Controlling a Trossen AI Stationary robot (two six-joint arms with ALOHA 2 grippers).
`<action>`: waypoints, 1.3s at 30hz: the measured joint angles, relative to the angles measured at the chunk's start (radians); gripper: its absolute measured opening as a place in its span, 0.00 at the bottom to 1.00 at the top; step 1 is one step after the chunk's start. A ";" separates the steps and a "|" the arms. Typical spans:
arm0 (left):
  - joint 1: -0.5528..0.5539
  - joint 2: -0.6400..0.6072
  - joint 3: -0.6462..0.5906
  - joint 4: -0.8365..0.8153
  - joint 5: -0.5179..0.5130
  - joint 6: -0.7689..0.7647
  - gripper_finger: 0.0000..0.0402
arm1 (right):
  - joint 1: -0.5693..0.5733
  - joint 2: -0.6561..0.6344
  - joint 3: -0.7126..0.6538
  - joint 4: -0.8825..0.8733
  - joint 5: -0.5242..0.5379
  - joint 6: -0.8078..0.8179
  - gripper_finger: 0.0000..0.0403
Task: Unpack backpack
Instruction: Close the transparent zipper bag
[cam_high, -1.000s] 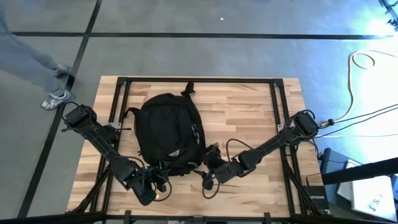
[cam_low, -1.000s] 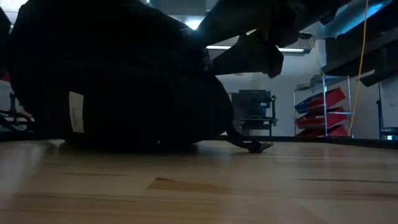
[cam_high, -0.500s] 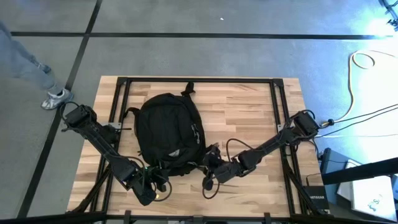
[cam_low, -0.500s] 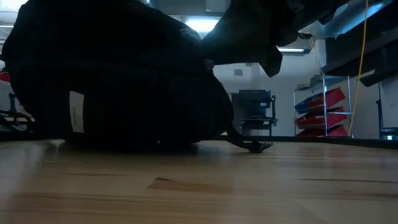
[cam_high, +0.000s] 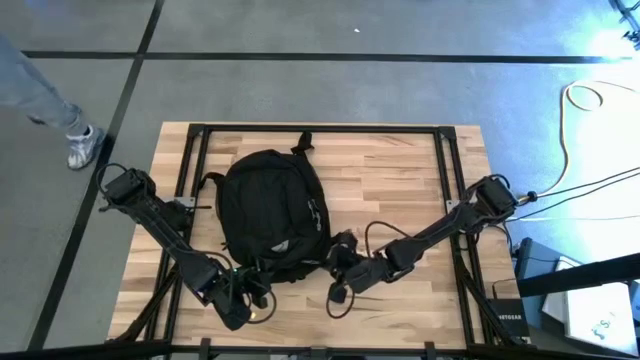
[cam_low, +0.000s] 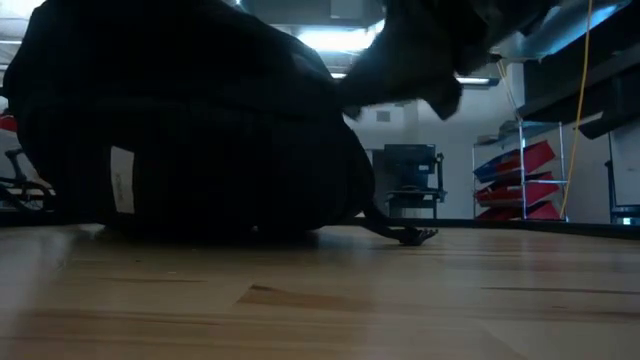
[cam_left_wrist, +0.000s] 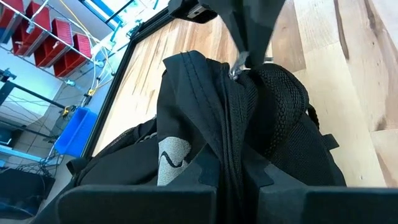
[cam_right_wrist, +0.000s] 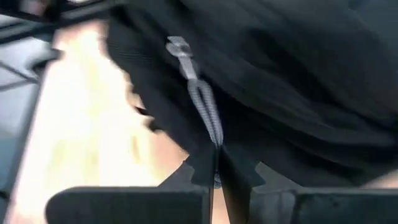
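The black backpack (cam_high: 270, 210) lies flat on the wooden table (cam_high: 400, 170), left of the middle; in the low view it is a big dark mound (cam_low: 180, 130). My left gripper (cam_high: 260, 282) is at its near end, shut on fabric beside the zipper (cam_left_wrist: 231, 177). My right gripper (cam_high: 335, 262) is at the pack's near right edge, shut on a zipper pull (cam_right_wrist: 217, 158). The left wrist view shows it farther off (cam_left_wrist: 245, 43), above the silver pull (cam_left_wrist: 236, 71). My left gripper pinches a ridge of the backpack's fabric along the zipper line (cam_left_wrist: 231, 163) at the pack's near end. It comes slanting down from the table's near left. The pack rests on the table. My right gripper pinches the zipper pull's grey cord (cam_right_wrist: 211, 127) between its two fingertips, at the cord's free end. It comes from the table's right, slanting down. The cord runs straight from the fingers to the silver slider (cam_right_wrist: 179, 48) on the backpack.
A strap end with a buckle (cam_low: 410, 235) lies on the table beside the pack. The right half of the table (cam_high: 420, 220) is bare wood. A person's legs (cam_high: 50, 100) are on the floor left of the table. A black frame (cam_high: 445, 200) borders the tabletop.
My right gripper has shut on the zipper pull at the backpack's near right edge, staying where it was. The backpack has not moved. The person on the floor at the left has stepped on.
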 joint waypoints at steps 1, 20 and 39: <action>0.000 0.001 0.000 0.000 0.001 0.003 0.00 | 0.000 -0.007 0.000 -0.041 0.018 0.025 0.00; 0.000 0.002 -0.001 0.041 0.033 0.071 0.00 | -0.015 -0.059 -0.083 -0.392 0.144 0.256 0.00; -0.145 -0.108 -0.001 0.071 0.259 0.198 0.00 | -0.078 -0.058 -0.109 -0.378 0.121 0.247 0.00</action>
